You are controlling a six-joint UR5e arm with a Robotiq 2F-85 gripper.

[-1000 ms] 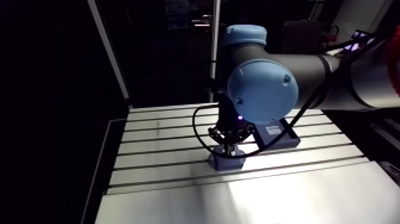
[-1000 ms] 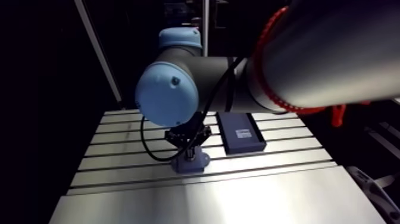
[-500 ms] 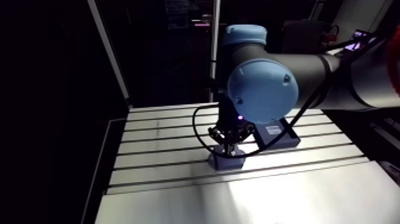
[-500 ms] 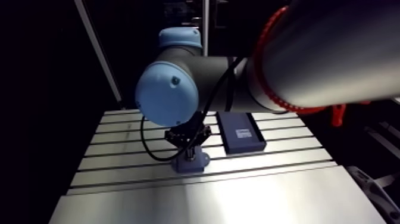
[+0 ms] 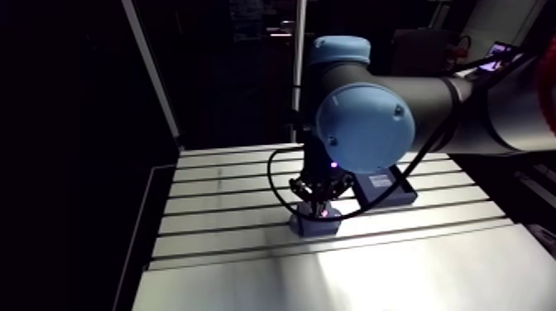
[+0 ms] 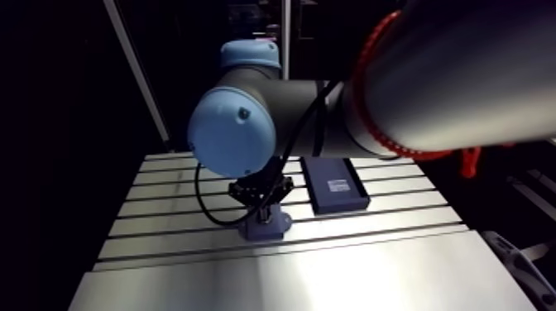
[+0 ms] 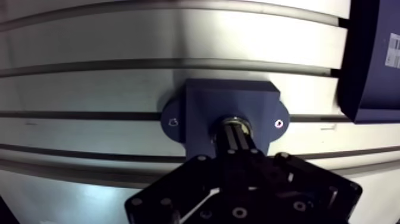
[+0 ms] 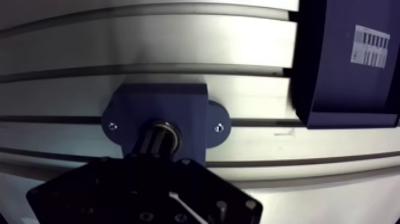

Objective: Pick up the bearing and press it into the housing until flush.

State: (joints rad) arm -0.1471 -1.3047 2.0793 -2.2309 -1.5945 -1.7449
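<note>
Bearing [image 7: 244, 123] sits in the bore of the blue housing [image 7: 202, 104], bright rim showing; whether it is flush cannot be told. Gripper [image 7: 237, 132] has its fingers drawn together, holding nothing, tips down on the bearing. Judgement: push straight down and square so the ring does not cock, and stop at flush. Housing rests on the slotted table [image 7: 89, 47], with a dark blue case [image 7: 369, 59] beside it. Arm view matches the earlier frames, no visible shift.
</note>
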